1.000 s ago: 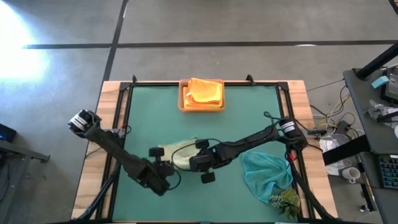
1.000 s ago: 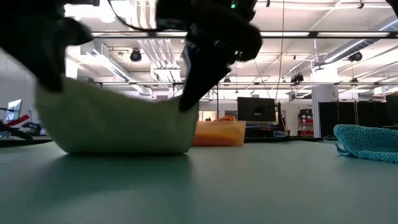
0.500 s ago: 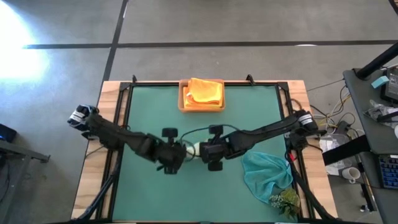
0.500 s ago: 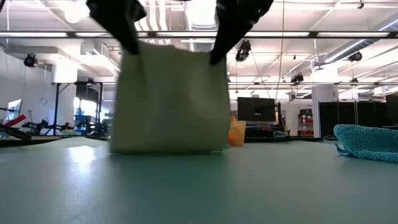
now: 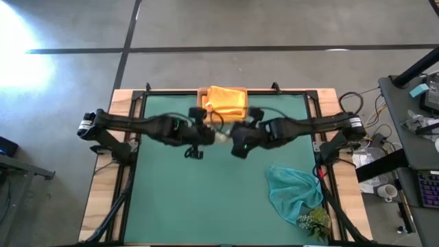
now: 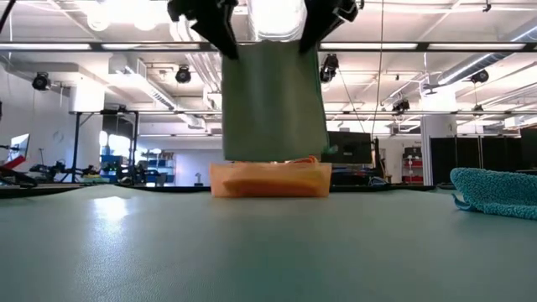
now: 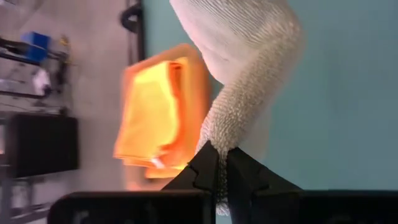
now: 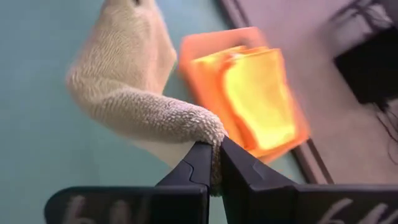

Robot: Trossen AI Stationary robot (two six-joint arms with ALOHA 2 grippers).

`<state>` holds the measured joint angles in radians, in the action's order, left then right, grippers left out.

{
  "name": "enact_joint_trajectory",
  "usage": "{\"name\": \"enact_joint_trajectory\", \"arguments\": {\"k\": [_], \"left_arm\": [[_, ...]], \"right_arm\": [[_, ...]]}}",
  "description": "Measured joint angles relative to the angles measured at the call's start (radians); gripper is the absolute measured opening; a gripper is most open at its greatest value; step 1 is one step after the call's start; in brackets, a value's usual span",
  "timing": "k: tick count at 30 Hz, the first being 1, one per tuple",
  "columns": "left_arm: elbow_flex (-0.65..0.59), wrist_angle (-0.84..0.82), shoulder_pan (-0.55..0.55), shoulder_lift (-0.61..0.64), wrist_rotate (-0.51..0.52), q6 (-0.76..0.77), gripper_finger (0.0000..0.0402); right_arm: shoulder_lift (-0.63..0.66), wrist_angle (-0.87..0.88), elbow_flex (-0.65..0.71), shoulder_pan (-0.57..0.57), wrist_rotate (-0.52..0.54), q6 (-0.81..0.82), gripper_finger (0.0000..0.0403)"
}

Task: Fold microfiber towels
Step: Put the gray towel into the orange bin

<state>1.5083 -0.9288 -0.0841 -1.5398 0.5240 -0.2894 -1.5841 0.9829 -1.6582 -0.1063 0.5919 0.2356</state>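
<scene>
1. Near right on the bench: teal towel lying crumpled and unfolded on the green mat, well apart from both arms; seen in the low view as a rumpled heap at the right edge.
2. Just beyond its near corner, at the bench's near right edge: a small sprig of green plant.
3. Toward the middle, far half of the bench: left pincer and right pincer meeting close together above the mat, arms reaching in from the left and right sides.
4. Between them: pale green towel, lifted clear of the mat and hanging straight down as a narrow panel in the low view, bottom edge off the mat and level with the top of the tray behind.
5. Left pincer closed on one top corner of the pale green towel; fingers pressed together with cloth caught between.
6. Right pincer closed on the other top corner of the same towel; fingers likewise clamped on the cloth.
7. Farther back, at the far edge of the mat, middle: small orange tray holding a folded yellow towel; in the low view, tray directly behind the hanging towel.
8. Beyond the bench: grey floor; in the low view, a large hall with ceiling lights and a dark monitor.
</scene>
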Motion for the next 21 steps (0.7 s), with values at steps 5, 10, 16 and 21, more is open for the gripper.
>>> {"name": "enact_joint_trajectory", "arguments": {"k": [5, 10, 16, 21], "left_arm": [[0.032, 0.018, 0.084, 0.001, 0.010, -0.128, 0.0000], [0.033, 0.133, 0.164, 0.002, 0.010, -0.209, 0.0000], [0.027, 0.274, 0.267, -0.004, 0.010, -0.286, 0.0000], [0.025, 0.343, 0.364, -0.008, 0.011, -0.302, 0.0000]], "right_arm": [[0.042, -0.038, -0.003, 0.081, 0.040, -0.029, 0.0009], [0.049, -0.111, -0.003, 0.170, 0.039, -0.078, 0.0009], [0.045, -0.173, -0.004, 0.288, 0.039, -0.102, 0.0009], [0.044, -0.263, -0.003, 0.390, 0.036, -0.180, 0.0009]]}}
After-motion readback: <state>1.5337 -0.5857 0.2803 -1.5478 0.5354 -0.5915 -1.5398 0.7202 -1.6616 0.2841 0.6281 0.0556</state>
